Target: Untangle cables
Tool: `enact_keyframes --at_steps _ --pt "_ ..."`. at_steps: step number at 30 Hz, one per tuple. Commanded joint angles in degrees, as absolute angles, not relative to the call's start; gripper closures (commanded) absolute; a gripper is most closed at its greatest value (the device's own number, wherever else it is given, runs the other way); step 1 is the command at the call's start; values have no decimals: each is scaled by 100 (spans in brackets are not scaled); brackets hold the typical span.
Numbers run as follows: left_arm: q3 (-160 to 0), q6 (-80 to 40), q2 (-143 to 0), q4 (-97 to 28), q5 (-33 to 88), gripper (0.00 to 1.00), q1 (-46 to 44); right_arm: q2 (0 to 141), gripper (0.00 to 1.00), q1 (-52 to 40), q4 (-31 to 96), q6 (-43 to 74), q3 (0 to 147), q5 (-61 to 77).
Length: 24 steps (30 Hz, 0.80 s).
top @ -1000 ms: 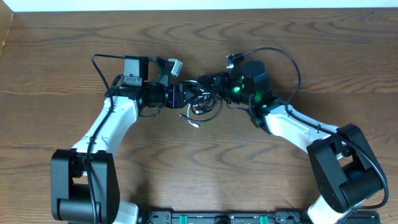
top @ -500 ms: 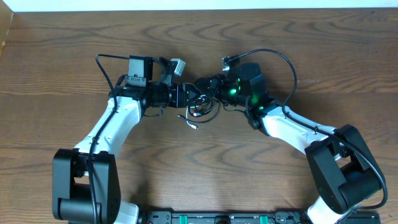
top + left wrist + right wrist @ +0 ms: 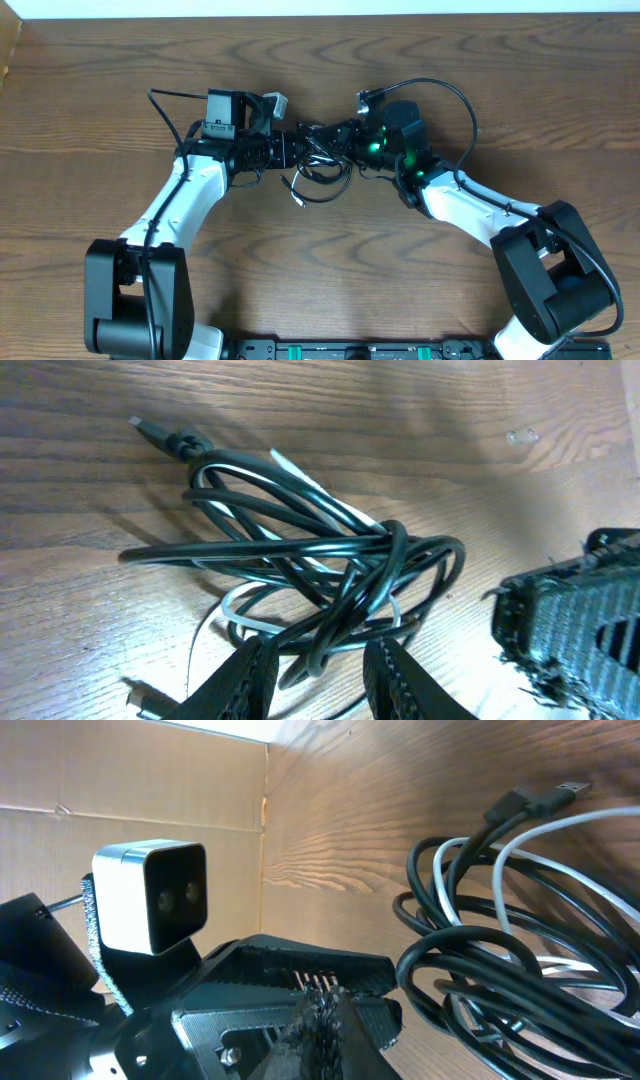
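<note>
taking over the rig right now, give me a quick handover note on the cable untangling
Left gripper: open, fingers straddling black loops at the tangle's edge, not clamped.
Right gripper: shut, at the opposite side of the tangle; whether it pinches a strand cannot be told.
Cables: black cable and white cable hang in one knotted bundle above the table between the grippers, white threaded through the black loops.
Done: nothing separated yet.
Left: grip one cable, work the white clear of the black, lay them apart.
</note>
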<state>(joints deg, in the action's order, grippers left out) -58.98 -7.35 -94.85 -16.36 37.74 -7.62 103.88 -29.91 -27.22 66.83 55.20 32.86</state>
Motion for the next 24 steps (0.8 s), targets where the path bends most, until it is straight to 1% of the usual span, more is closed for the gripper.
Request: enact_keyframes --at_steps 1,6,7,8,10,12,14,15,18,24 --pt "-5935 -766 -9529 -1638 3634 67 -757 10224 99 -3044 -2716 6648 5540 3361" --pt "-5935 -768 -9529 -1638 3636 67 -757 10224 99 -3037 -2600 6036 5540 3076" --pt "-5935 -784 -9529 -1638 3636 67 -757 10224 97 -3037 -2589 5959 5540 3013" --pt "-5935 -784 -9531 -1638 3636 67 -757 10224 91 -3037 -2591 5905 5540 3011" --pt "-5935 -786 -9561 -1638 3636 67 -760 10224 83 -3030 -2589 5892 5564 3094" --pt "-5935 -864 -9629 -1636 3629 67 -757 10224 81 -3033 -2456 5767 5662 3232" --pt "-5935 -1192 -9725 -1629 3402 68 -740 10221 80 -3044 -1831 5507 5944 3232" --pt "-5935 -1396 -9806 -1608 3256 68 -729 10221 81 -3068 -1135 5168 6252 3201" --pt "-5935 -1535 -9883 -1542 3422 68 -727 10221 80 -3153 158 4394 6938 2899" --pt "-5935 -1535 -9883 -1483 3553 68 -731 10230 79 -3295 263 4276 7039 2392"
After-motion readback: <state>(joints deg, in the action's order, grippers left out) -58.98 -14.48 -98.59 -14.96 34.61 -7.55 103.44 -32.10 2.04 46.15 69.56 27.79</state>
